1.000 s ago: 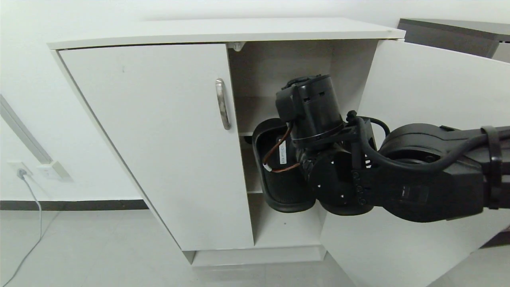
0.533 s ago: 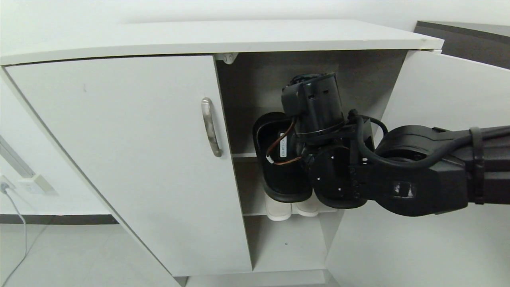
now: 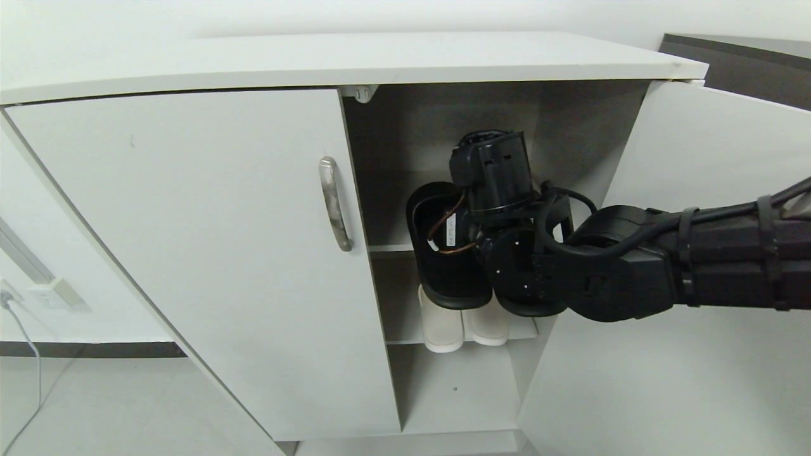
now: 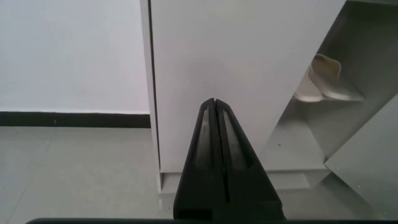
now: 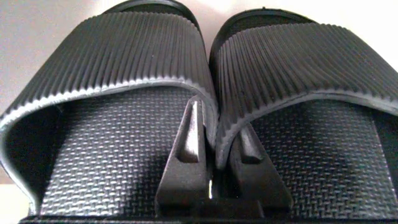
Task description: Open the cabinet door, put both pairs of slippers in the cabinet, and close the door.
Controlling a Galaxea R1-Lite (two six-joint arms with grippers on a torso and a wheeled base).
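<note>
- Since half a second ago, our right arm has pushed deeper into the cabinet point(image 3: 380, 57).
- Our right hand point(image 5: 216, 127) pinches the black slippers point(image 3: 447, 266) together; they hang across the upper shelf point(image 3: 385, 248) edge, above the white pair point(image 3: 462, 326).
- Our left hand point(image 4: 215, 124) is closed and empty.
- We should clear that edge, lay them flat, then release.

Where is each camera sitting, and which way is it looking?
Head view: on the robot's head, looking forward and down at the cabinet; the right arm holds the black slippers at its open side, above the white slippers.
Left wrist view: on the left wrist, facing the closed door and floor; the shut left gripper shows.
Right wrist view: on the right wrist, looking along the right gripper clamped on the black slippers' straps.
Shared: head and left wrist views both show the white slippers on their shelf.
</note>
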